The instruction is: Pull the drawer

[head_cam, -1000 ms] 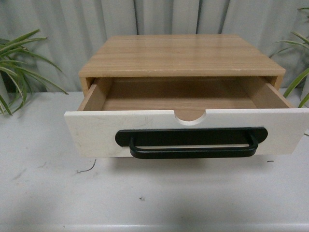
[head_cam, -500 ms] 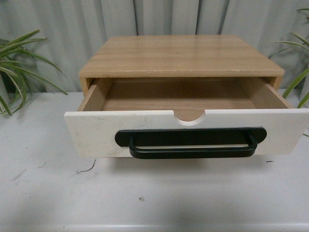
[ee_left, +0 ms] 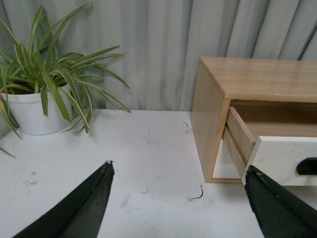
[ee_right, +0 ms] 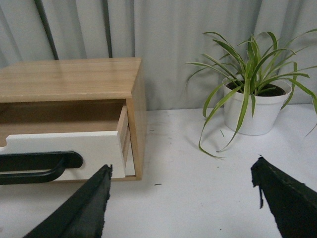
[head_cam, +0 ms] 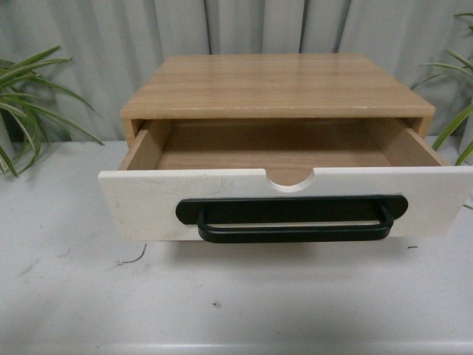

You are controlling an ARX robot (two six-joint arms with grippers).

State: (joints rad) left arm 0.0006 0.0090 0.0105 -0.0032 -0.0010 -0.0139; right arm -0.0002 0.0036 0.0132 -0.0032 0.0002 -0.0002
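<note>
The drawer [head_cam: 140, 203] stands pulled partway out of a light wood cabinet [head_cam: 277, 85] on the white table. Its white front carries a long black bar handle [head_cam: 292, 218] and a half-round notch [head_cam: 290, 180] in the top edge; the wood inside shows bare. No arm appears in the front view. My left gripper [ee_left: 178, 171] hangs open over the table to the left of the cabinet, the drawer front [ee_left: 282, 158] by one finger. My right gripper [ee_right: 181, 171] is open to the right of the cabinet, beside the drawer front [ee_right: 59, 146] and handle [ee_right: 34, 166].
A potted plant in a white pot [ee_left: 29, 114] stands at the table's left, another [ee_right: 250, 114] at its right. Their leaves [head_cam: 26, 103] reach in at both edges of the front view. A grey curtain [head_cam: 244, 26] hangs behind. A small wire scrap [head_cam: 135, 258] lies before the drawer.
</note>
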